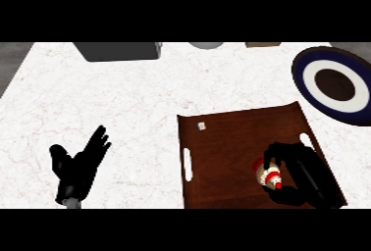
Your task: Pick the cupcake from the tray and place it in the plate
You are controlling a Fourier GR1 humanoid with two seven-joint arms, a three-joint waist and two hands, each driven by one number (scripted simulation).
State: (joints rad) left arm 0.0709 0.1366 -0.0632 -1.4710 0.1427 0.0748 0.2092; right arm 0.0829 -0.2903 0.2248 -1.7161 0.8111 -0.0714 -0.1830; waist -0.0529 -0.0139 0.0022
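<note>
Right hand curled round cupcake on tray; left hand open, resting; plate beyond.

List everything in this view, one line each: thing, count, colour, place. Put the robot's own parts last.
cupcake: one, white with red, on the tray's right part, inside the right hand's curl
tray: one, dark brown, lower middle-right of the counter
small tag: one, white, tray's upper left corner
plate: one, navy and white rings with brown centre, right edge
counter: one, white marbled
grey box: one, top edge, left
grey round thing: one, top edge, cut off
brown thing: one, top edge, cut off
left hand: black, open, resting lower left
right hand: black, curled round the cupcake
</note>
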